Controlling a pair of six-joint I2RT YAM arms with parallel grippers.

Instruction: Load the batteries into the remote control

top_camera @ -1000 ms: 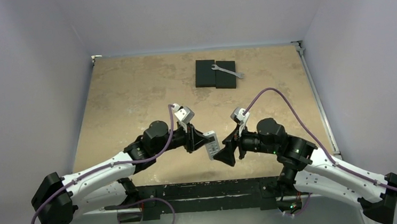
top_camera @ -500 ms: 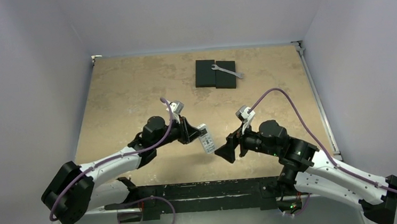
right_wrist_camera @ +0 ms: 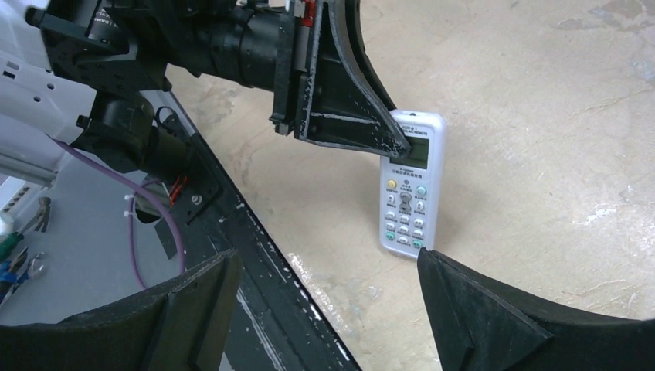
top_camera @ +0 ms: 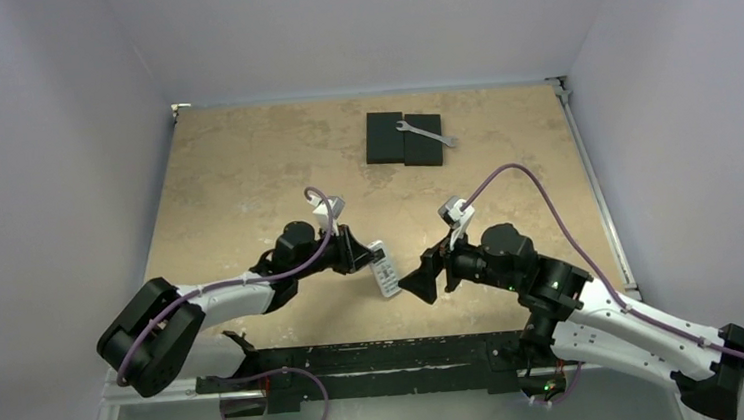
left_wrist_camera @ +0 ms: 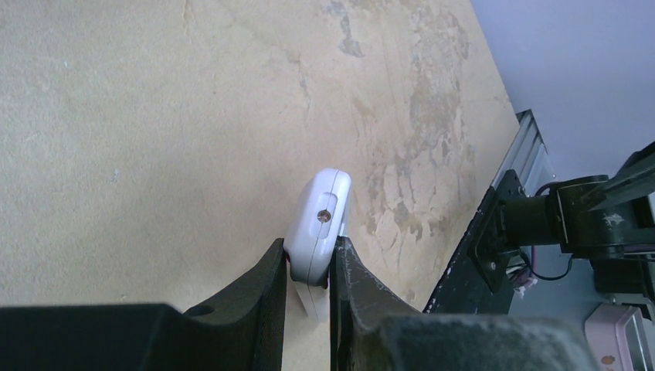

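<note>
Moved: left gripper (top_camera: 370,260) drawing small white rectangular plastic remote control (top_camera: 385,271) clear of right gripper (top_camera: 413,284).
Left gripper: clamping remote control.
Right gripper: gaping, empty.
Batteries: unseen.

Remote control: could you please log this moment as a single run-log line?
left tool: shut on remote control | remote control: buttons facing right tool | right tool: open, empty, apart from remote control

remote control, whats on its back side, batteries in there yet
Only the remote control button face and top end show, pinched between the left fingers. Its back faces away from every view, so the recess and whatever is inside it are hidden.
</note>
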